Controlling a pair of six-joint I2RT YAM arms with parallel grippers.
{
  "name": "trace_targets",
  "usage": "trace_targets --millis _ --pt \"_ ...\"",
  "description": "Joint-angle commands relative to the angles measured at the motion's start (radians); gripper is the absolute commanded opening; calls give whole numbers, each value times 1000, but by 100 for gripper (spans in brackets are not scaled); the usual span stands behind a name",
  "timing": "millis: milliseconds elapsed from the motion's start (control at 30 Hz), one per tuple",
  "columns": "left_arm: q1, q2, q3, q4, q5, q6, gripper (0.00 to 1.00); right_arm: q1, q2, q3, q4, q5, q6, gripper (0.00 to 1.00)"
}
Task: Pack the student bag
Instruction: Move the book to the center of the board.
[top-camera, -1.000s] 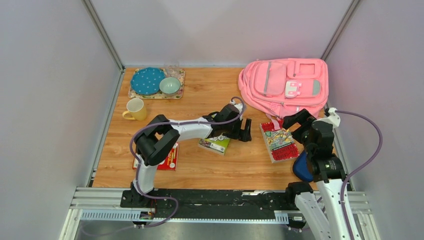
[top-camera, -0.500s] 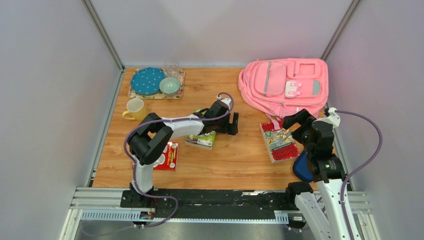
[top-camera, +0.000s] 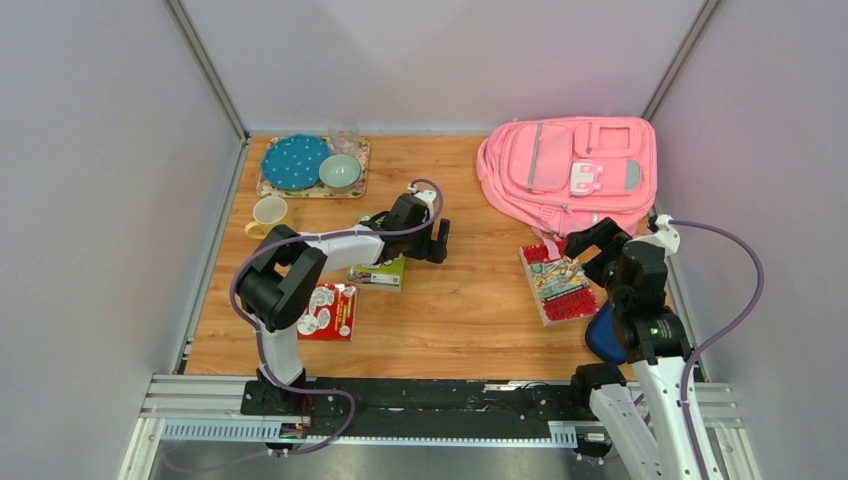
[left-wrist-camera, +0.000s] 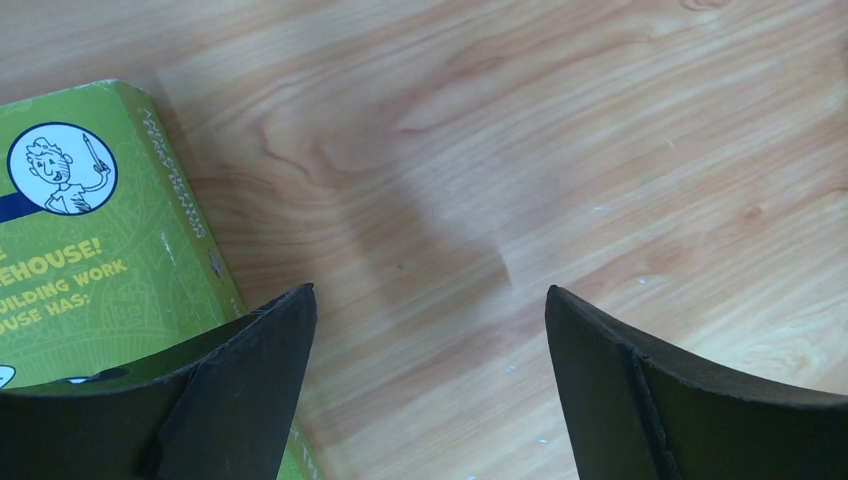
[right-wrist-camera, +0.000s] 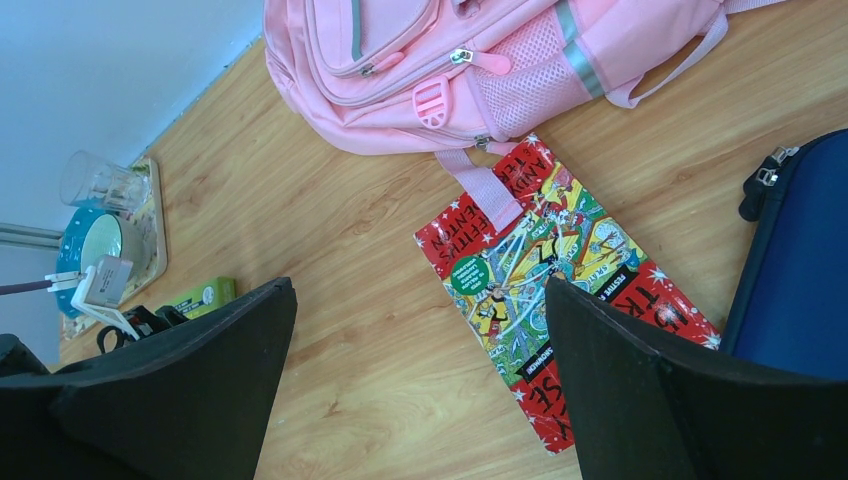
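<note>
Tray (top-camera: 363, 178) holds plate (top-camera: 295, 162), bowl (top-camera: 340, 172), glass (top-camera: 345, 137); left jaws and right jaws gape wide, empty.

Evenly lit, bright, diffuse. Soft shadow cast on worktop (left-wrist-camera: 620, 140) just ahead of left end effector (left-wrist-camera: 430, 291); its fingers (left-wrist-camera: 250, 400) rendered slightly blurred.

Green book (left-wrist-camera: 100, 260) (mostly) off-frame

The left hand (top-camera: 436, 242) has swung leftward across the desk (top-camera: 480, 315), and the green book (top-camera: 381, 274) has slid left with it.
</note>
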Motion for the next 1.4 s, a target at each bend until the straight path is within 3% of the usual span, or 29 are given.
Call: trace_targets --millis 0,233,533,833,1067,1267,1367 --pt "46 15 -56 -120 -2 58 93 2 4 7 30 8 -12 98" --pt "94 3 -93 -169 -70 66 93 0 15 1 38 9 -10 98" --pt "227 -80 -255 -131 -41 78 92 0 41 -1 61 2 -12 98" --pt "253 -107 -246 -261 -183 173 90 2 90 -11 90 -9 -15 98" --pt "306 -179 -308 -254 -225 182 90 -17 174 1 60 31 -7 99" --pt "315 -228 -329 -261 -281 225 92 -161 349 33 75 -60 22 99" --pt "332 -242 -344 -250 -282 221 92 -265 438 10 161 -162 46 99"
